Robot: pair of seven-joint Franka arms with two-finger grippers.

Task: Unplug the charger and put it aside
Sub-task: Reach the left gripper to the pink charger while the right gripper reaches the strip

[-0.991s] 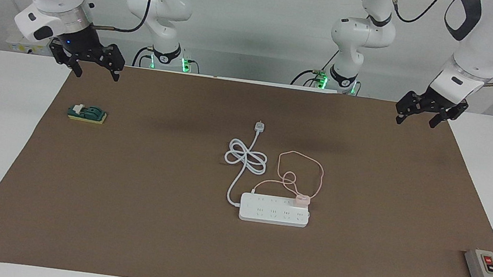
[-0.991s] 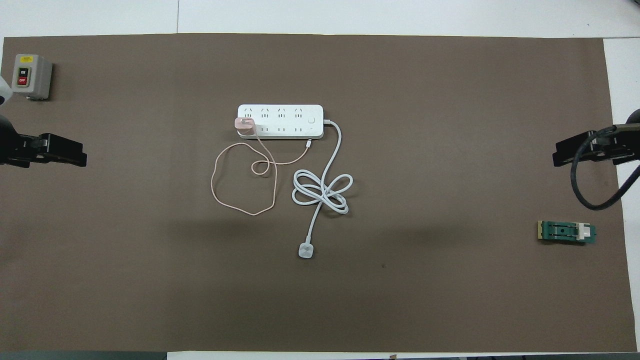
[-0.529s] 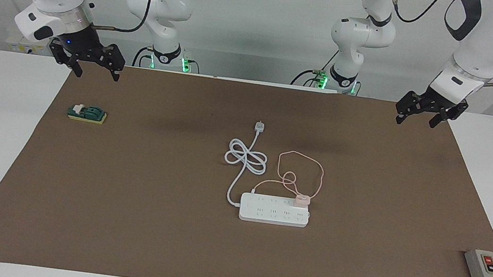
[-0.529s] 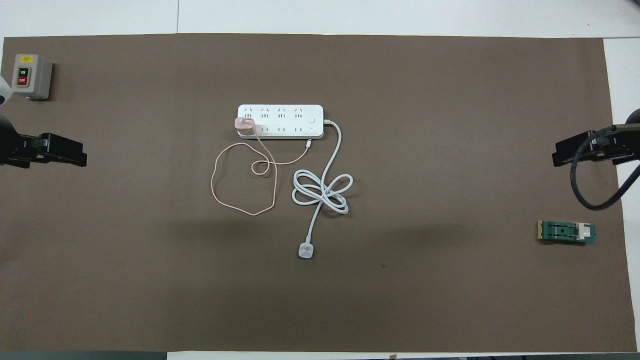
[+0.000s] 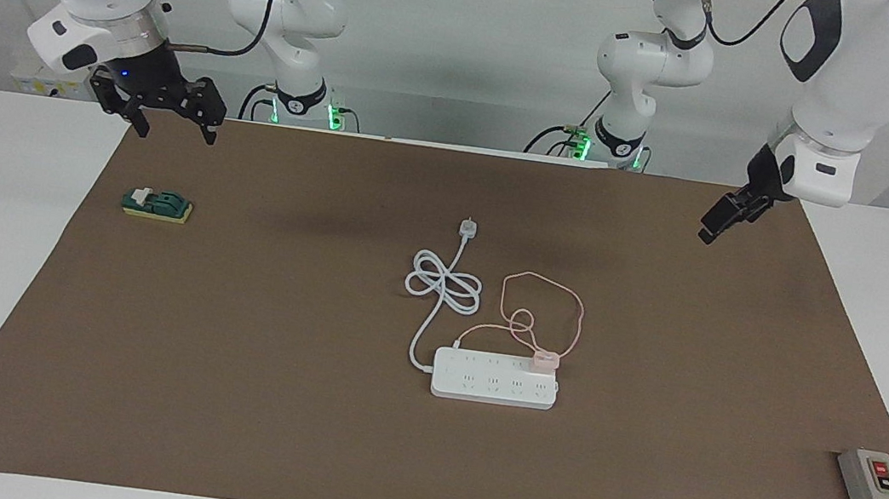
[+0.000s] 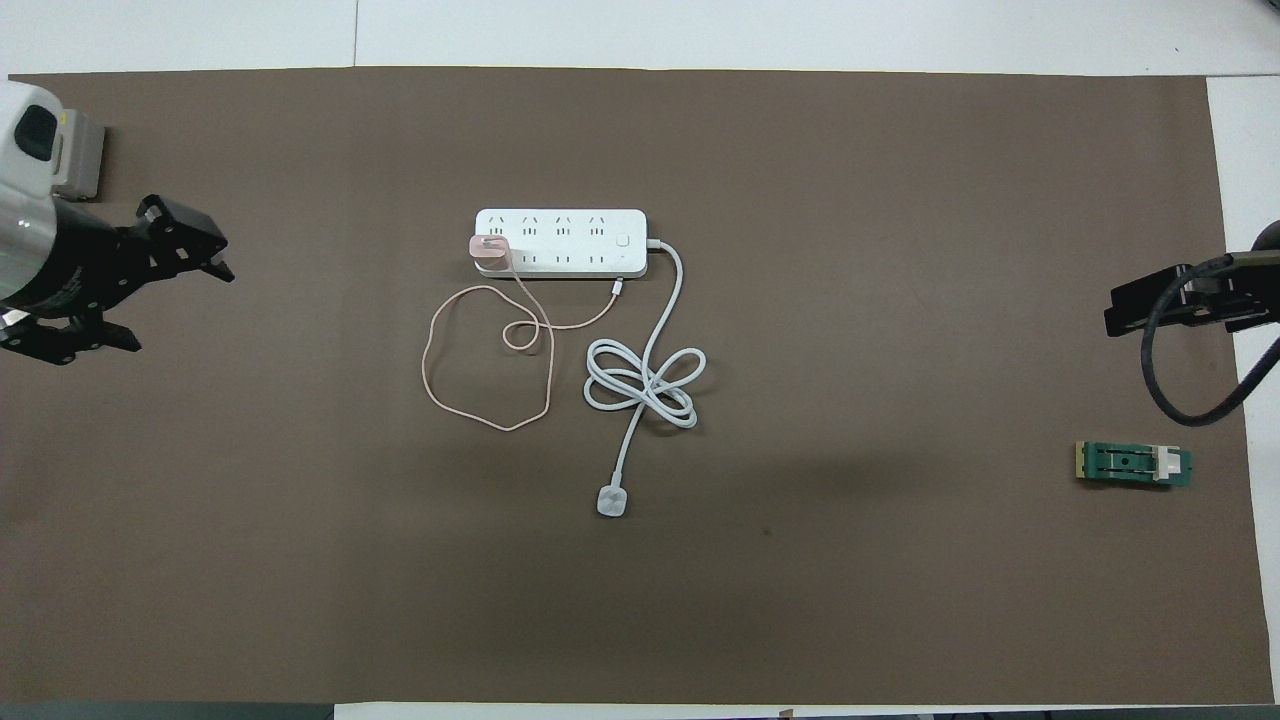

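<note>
The charger (image 5: 546, 360) (image 6: 490, 252) sits plugged into the power strip (image 5: 494, 378) (image 6: 560, 243), in the end socket toward the left arm's end of the table, on the row nearer to the robots. Its thin pink cable (image 5: 544, 307) (image 6: 487, 360) lies in a loose loop on the brown mat (image 5: 304, 403) (image 6: 850, 560), nearer to the robots than the strip, and curls back so that its free tip lies just beside the strip's edge. The strip itself lies flat near the middle of the mat. Its thick white cord (image 5: 444, 288) (image 6: 645, 385) leaves the end toward the right arm, bunches into a small coil beside the pink loop, and ends in a white plug (image 5: 467, 228) (image 6: 612, 501) lying on the mat nearer to the robots.

The left gripper (image 5: 709, 229) (image 6: 175, 300) hangs in the air over the mat toward the left arm's end, well apart from the charger; its fingers are spread and hold nothing. The right gripper (image 5: 172, 130) (image 6: 1120, 310) hangs over the mat's edge at the right arm's end, fingers apart and empty.

A green switch block (image 5: 157, 204) (image 6: 1133, 465) rests on the mat near the right gripper. A grey on/off box (image 5: 874, 486) (image 6: 75, 160) sits at the corner of the mat farthest from the robots, at the left arm's end.
</note>
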